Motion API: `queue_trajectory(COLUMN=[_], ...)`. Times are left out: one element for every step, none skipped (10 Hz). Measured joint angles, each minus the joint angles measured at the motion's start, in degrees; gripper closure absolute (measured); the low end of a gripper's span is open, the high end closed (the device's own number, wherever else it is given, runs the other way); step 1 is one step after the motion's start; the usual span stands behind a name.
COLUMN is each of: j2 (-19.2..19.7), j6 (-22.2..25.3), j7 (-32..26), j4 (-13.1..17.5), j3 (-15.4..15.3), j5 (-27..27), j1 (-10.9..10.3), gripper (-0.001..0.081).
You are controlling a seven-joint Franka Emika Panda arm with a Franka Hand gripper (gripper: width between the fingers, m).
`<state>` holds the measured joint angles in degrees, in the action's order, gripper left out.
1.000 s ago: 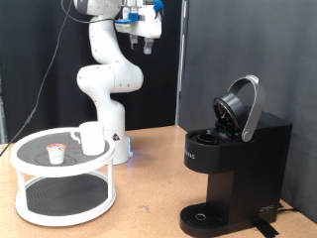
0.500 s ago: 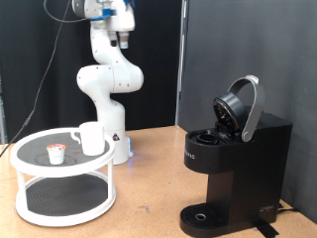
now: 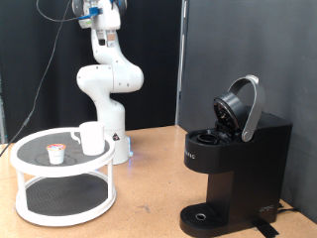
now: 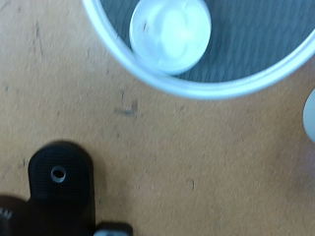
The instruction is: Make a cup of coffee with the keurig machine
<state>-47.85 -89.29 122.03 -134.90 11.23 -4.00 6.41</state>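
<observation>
The white cup stands on the top tier of a white round mesh stand at the exterior view's left. The wrist view shows the cup from straight above, inside the stand's rim. The black keurig machine stands at the exterior view's right with its lid raised. My gripper hangs high at the exterior view's top, above the table just right of the stand and far from the machine. Nothing shows between its fingers.
A small white pod with a red-marked top lies on the stand beside the cup. The robot's white base stands just behind the stand. A dark part with a hole sits over the brown table in the wrist view.
The gripper has swung along the exterior view's top from near the middle to the left, and is now over the table just right of the stand. The cup, pod and machine have not moved.
</observation>
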Motion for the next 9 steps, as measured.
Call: queue_trajectory(j2=[0.44, 1.12, 1.99, 2.82, 3.60, 4.26, 4.80, 5.47, 5.44], j6=[0.00, 0.00, -0.10, -0.51, -1.42, -2.49, -2.90, -2.89, -2.89], j7=[-1.50, -3.03, -4.27, -5.88, -7.37, -8.61, -10.04, -11.03, -10.95], j4=[0.01, 0.21, 0.55, 0.95, 1.28, 1.65, 2.00, 2.62, 2.52], j3=[1.41, 3.02, 4.56, 6.13, 7.81, 9.38, 10.60, 11.20, 11.19], j5=[-1.65, -3.20, -4.57, -5.87, -6.61, -7.09, -7.15, -7.14, -7.13], j1=[0.58, 1.11, 1.61, 1.98, 2.22, 2.35, 2.37, 2.29, 2.31], gripper=[0.0072, 0.0072, 0.0072, 0.0072, 0.0072, 0.0072, 0.0072, 0.0072, 0.0072])
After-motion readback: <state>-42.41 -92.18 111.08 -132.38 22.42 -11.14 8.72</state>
